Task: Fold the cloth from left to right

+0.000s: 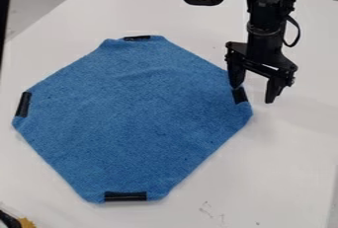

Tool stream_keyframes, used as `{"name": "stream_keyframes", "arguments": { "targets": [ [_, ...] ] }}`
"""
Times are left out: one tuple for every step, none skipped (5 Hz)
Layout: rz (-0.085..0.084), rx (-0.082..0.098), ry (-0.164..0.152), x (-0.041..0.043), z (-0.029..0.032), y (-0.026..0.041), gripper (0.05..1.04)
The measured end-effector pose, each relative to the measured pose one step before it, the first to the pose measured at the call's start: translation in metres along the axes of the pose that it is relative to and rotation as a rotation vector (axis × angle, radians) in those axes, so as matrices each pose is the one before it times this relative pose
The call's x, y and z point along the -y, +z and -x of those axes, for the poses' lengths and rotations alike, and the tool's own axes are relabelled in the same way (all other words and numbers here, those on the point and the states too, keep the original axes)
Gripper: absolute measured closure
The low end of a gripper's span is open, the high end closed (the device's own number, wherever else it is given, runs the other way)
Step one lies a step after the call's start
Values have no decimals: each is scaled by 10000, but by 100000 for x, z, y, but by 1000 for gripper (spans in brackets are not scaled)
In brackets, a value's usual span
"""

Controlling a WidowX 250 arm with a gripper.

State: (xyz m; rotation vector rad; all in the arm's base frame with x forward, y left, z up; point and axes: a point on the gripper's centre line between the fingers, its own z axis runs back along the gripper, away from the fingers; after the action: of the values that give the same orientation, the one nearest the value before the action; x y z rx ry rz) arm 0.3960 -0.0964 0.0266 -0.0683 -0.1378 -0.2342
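Wide-spread jaws hang at the right side of the cloth point(135, 123), its fold apparently unstarted, a right-side grip likely next.

From where I stand, the camera sits above the bench point(297, 172) and peers down at a slant, steep enough to lay out the whole top face of the cloth point(132, 123) from the left side to right of centre. It faces the side the arm point(265, 24) comes from, so the arm drops in at the upper right, with the hand point(253, 95) below it, right of centre. It's set fairly near: the cloth takes up much of the frame, yet the bench's slanting edge still gets in at the upper left.
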Motion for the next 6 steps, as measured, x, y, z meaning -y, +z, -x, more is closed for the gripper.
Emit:
{"name": "stream_keyframes", "arguments": {
  "targets": [
    [-67,-418,73,-123,750,-1456,84],
    [-342,-72,-73,-543,284,-25,84],
    [-89,197,-180,-470,34,1032,84],
    [302,685,462,-1961,-493,3232,84],
    [247,-173,909,-2672,915,954,84],
    [-312,290,1114,-4448,2250,253,84]
  ]
}}
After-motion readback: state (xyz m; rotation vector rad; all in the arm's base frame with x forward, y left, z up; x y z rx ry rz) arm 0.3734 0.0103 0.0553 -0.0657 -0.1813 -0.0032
